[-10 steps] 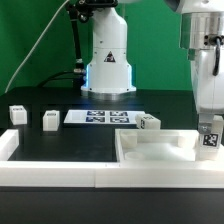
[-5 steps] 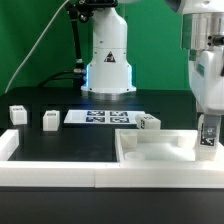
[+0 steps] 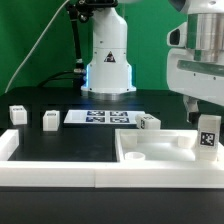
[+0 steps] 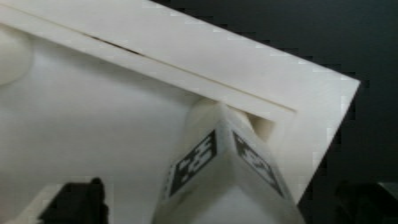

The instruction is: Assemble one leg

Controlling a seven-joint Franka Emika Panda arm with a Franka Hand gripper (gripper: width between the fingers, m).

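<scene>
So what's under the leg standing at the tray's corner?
The leg stands upright in the near-right corner, in the exterior view, of the white tray, against its rim. Its base hides the contact spot, so no hole or peg is visible beneath. The claw is in view.

I see the tray (image 3: 150,150) on the table (image 3: 60,140) toward the exterior view's right, behind the front rail (image 3: 60,175). The leg (image 3: 208,135) stands upright at the tray's right-hand corner, under the gripper (image 3: 205,112). The marker board (image 3: 104,117) lies behind the tray, before the robot base (image 3: 108,60). A small block (image 3: 149,122) sits at the board's right end. Two more blocks (image 3: 17,115) (image 3: 50,120) stand well left.
</scene>
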